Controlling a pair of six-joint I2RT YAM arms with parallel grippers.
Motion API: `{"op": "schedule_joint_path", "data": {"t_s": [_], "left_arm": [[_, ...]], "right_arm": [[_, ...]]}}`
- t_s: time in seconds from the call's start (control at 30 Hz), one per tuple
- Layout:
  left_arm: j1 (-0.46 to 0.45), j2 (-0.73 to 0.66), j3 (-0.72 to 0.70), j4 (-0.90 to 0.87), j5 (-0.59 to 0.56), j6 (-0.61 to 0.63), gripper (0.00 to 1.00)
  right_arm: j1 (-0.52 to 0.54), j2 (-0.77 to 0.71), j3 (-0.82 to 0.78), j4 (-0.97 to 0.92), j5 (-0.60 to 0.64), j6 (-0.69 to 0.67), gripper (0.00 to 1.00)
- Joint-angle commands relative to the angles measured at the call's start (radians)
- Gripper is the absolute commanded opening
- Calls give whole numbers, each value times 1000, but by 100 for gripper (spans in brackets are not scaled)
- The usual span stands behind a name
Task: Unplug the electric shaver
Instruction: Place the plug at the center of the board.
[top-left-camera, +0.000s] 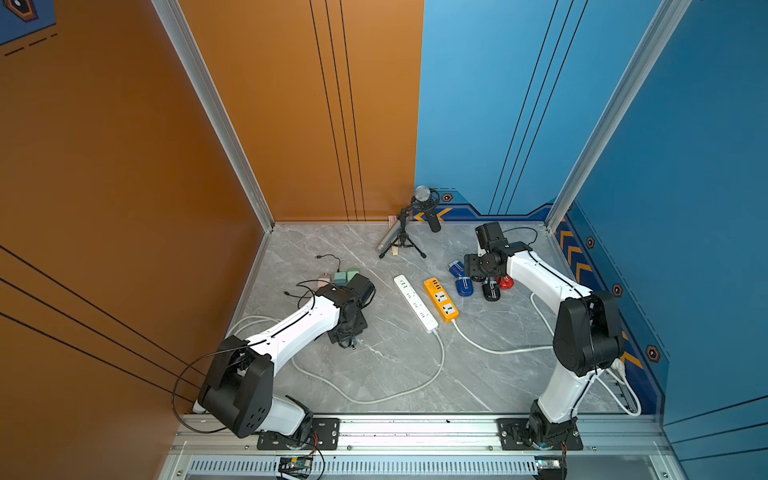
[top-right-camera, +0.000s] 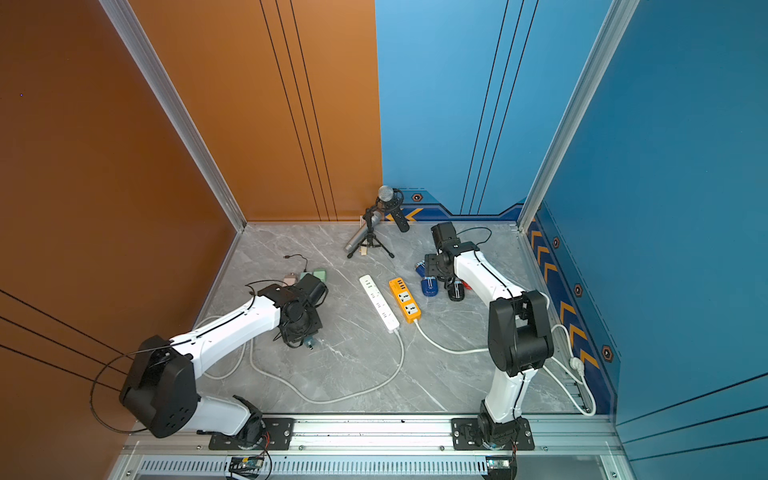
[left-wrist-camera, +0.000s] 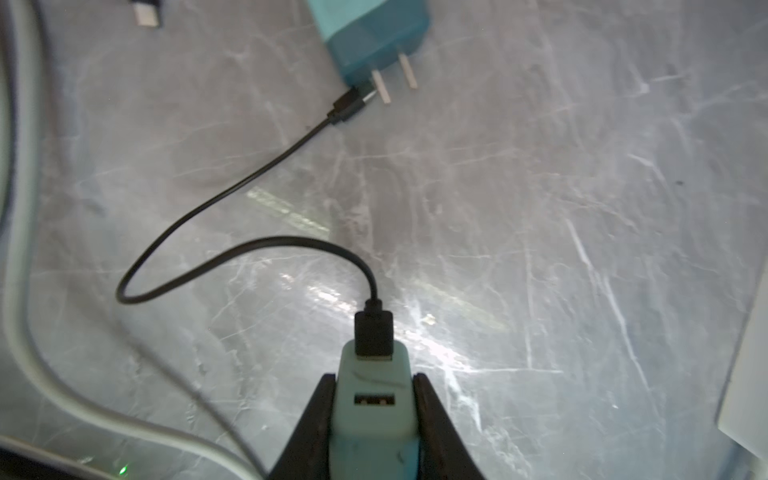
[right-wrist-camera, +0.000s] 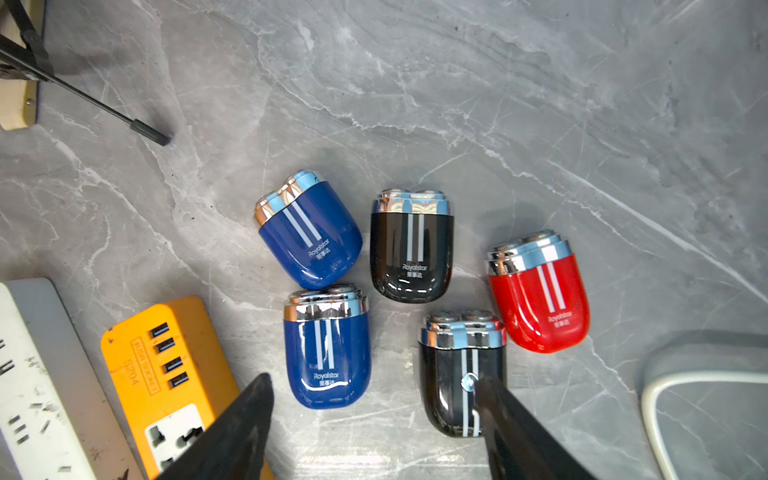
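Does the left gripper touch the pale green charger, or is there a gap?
Touching. In the left wrist view both fingers of the left gripper press the sides of the pale green charger.

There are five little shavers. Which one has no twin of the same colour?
The red shaver. The blue shavers and the black shavers each come in twos, so it alone has no colour match.

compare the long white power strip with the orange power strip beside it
The long white power strip is longer and slimmer; the orange power strip is shorter and wider. The orange one has four USB ports and two big sockets on white plates; the white one shows rows of small slots. Both lie flat side by side on the grey marble table, nothing plugged in.
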Motion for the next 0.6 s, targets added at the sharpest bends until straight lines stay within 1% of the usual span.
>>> {"op": "schedule_joint_path", "data": {"t_s": [0.0, 0.1, 0.23, 0.3, 0.33, 0.4, 0.57], "left_arm": [[50, -40, -26, -61, -49, -49, 15], [130, -23, -23, -62, -69, -12, 15], [214, 57, 29, -58, -112, 41, 15], [242, 116, 62, -58, -137, 72, 15], [258, 146, 108, -57, -139, 78, 15], [285, 202, 141, -53, -143, 86, 15], [312, 322, 250, -46, -173, 129, 15]], "right_arm": [[13, 13, 43, 11, -12, 21, 78], [22, 18, 54, 9, -15, 22, 78], [30, 13, 58, 9, -12, 25, 78], [33, 9, 57, 8, -12, 28, 78], [35, 5, 56, 6, -11, 28, 78], [40, -6, 50, 3, 0, 30, 78], [42, -42, 26, 0, 24, 31, 78]]}}
